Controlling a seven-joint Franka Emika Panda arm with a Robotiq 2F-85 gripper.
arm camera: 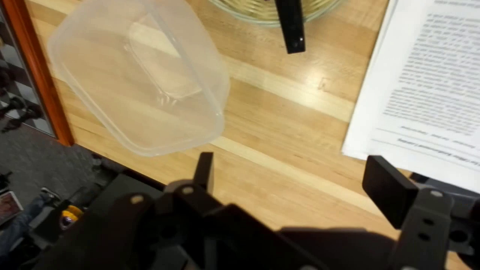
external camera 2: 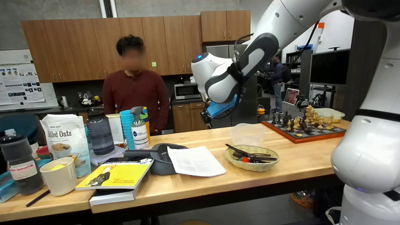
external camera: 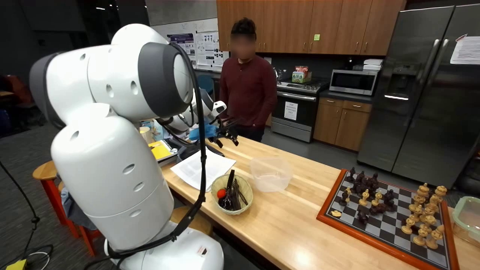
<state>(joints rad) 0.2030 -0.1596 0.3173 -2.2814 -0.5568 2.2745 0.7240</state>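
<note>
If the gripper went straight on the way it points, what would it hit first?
Probably the wooden tabletop, between the clear plastic container and the printed pages. The wrist view shows nothing between the open gripper and that spot, though depth is hard to judge.

"Oats" reads on the oats bag (external camera 2: pixel 69 140), after a word ending "lled". Lettering on the oven-door notice (external camera: pixel 291 110), yellow book (external camera 2: pixel 117 175) and printed paper (arm camera: pixel 423 90) is too small or blurred to read.
</note>
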